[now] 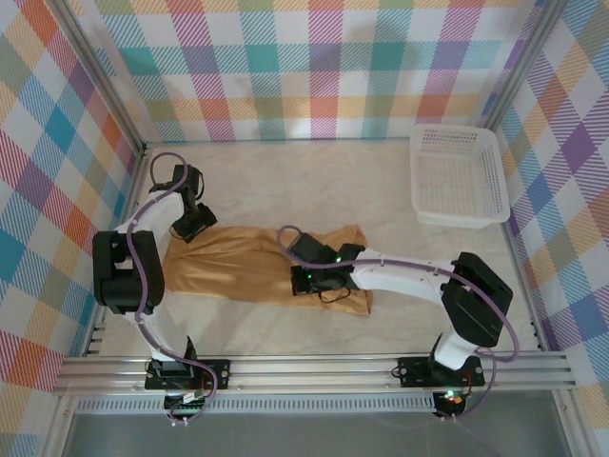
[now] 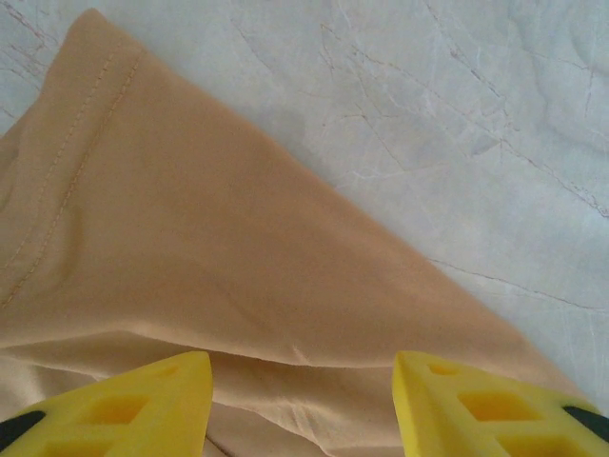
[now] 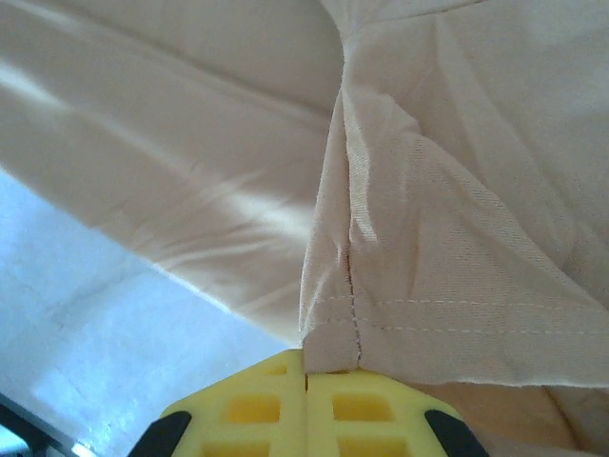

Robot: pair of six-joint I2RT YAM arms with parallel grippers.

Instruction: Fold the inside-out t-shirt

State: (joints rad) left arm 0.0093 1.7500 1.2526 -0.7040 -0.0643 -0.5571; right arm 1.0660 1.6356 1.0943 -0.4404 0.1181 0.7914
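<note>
On the pale bench (image 1: 381, 181) your tan t-shirt (image 1: 238, 267) lies flat, one corner just ahead of your released left jaws, a stitched hem clenched between your right jaws.

The t-shirt (image 1: 238, 268) is matt, finely knit cloth; the basket (image 1: 455, 181) is white plastic mesh.
</note>
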